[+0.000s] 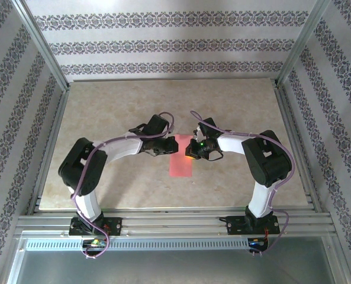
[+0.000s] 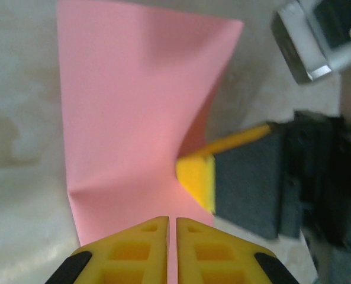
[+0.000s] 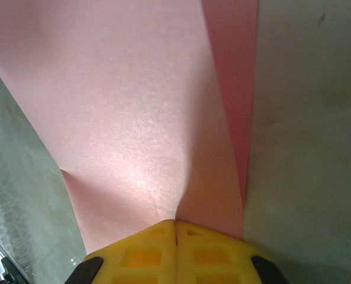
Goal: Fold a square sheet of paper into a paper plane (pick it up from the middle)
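Square sheet of paper: how does it look?
— Pink-red, folded into a narrow strip, flat on the table, its right edge lifted.
— The grippers?
— Right gripper pinches the sheet's raised right edge. Left gripper, at the sheet's left edge, has its fingers pressed nearly together.

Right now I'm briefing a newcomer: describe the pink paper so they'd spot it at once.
On the beige table, look to the middle, where the left gripper and right gripper nearly meet. The pink sheet of paper lies between their tips as a narrow strip pointing toward the arm bases. Nothing else on the table is pink.
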Robot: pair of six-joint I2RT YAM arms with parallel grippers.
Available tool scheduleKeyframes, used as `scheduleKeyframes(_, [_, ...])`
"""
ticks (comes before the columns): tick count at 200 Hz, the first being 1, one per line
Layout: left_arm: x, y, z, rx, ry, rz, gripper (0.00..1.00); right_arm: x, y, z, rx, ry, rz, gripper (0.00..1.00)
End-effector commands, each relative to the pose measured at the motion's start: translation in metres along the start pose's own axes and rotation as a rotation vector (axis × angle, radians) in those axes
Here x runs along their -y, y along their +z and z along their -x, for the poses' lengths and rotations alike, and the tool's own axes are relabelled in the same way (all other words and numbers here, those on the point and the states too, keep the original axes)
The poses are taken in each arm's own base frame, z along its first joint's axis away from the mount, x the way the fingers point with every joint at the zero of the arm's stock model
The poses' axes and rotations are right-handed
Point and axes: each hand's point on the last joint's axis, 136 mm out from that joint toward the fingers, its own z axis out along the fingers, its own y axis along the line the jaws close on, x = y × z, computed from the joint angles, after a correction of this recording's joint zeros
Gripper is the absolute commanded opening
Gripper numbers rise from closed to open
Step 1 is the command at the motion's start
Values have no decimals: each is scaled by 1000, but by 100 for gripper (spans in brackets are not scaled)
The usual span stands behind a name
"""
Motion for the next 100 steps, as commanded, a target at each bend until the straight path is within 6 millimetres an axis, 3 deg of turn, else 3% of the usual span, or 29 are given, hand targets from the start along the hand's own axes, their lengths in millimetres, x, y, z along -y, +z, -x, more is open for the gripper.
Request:
scheduleKeyframes(1, [-1,11,16,16,34,-16,13,81,23,-47,-119,110,-292,4])
scheduleKeyframes(51, [-27,23,31,32,-39,-1,13,82,24,-49,-127,113,-293,4])
scheduleKeyframes(100, [-53,37,21,-18,-86,69,13,83,24,-51,-136,107,-300,4])
